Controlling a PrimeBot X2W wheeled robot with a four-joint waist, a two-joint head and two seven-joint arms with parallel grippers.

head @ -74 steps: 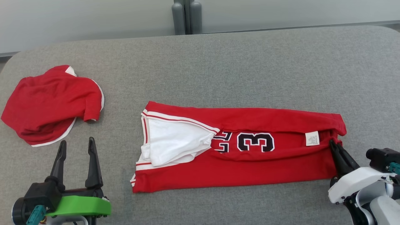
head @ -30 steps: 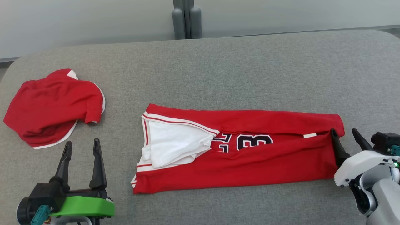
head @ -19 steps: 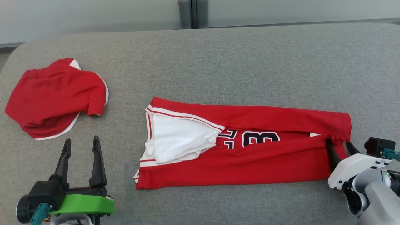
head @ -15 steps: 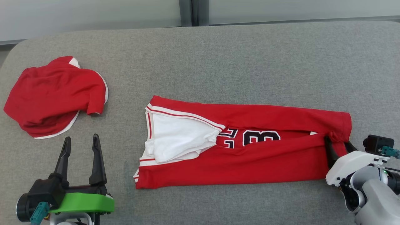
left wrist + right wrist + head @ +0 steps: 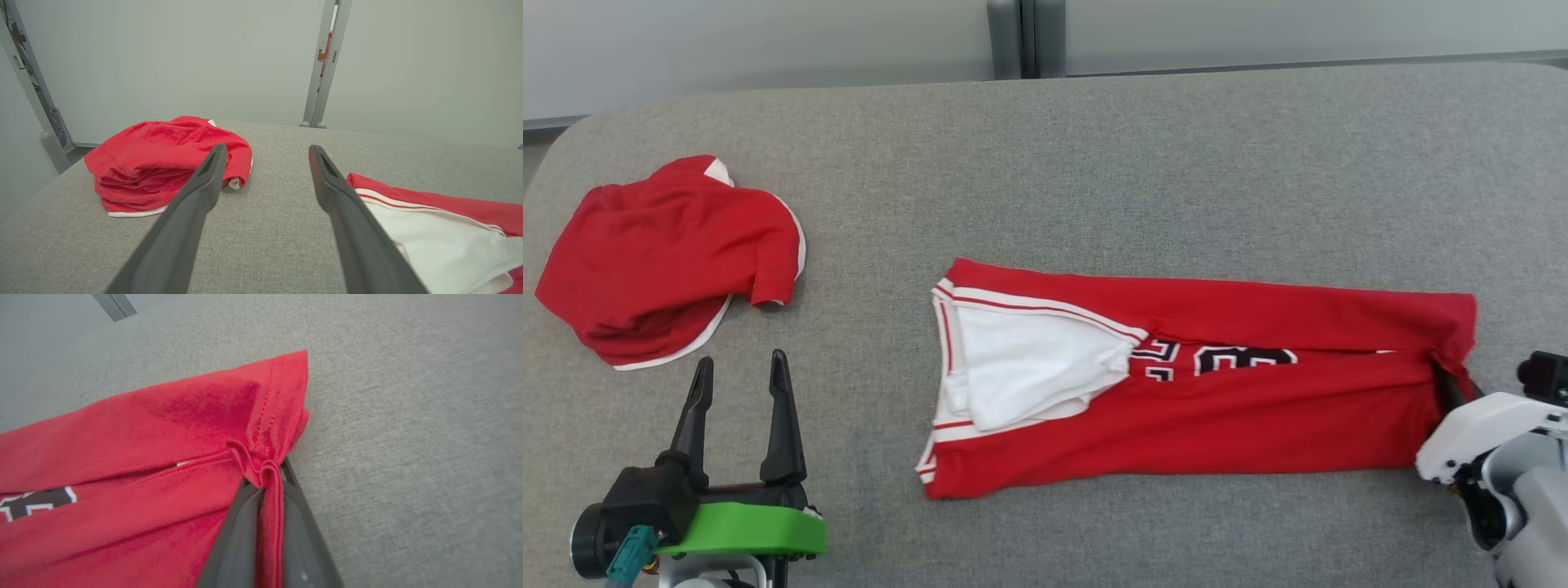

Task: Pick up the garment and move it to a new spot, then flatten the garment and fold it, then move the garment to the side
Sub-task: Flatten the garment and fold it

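Shifted: red garment (image 5: 1241, 425), folded long, now farther toward the robot's right on grey table (image 5: 1094, 163). Right gripper (image 5: 1450, 377), previously spread, now clenched on the garment's right-end hem. Left gripper (image 5: 739, 376) spread, empty, well apart, near crumpled red pile (image 5: 662, 253).

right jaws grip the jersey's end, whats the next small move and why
Probably lift that end slightly, to fold toward the white end: the right jaws are shut on the bunched hem, and the jersey lies as a long strip.
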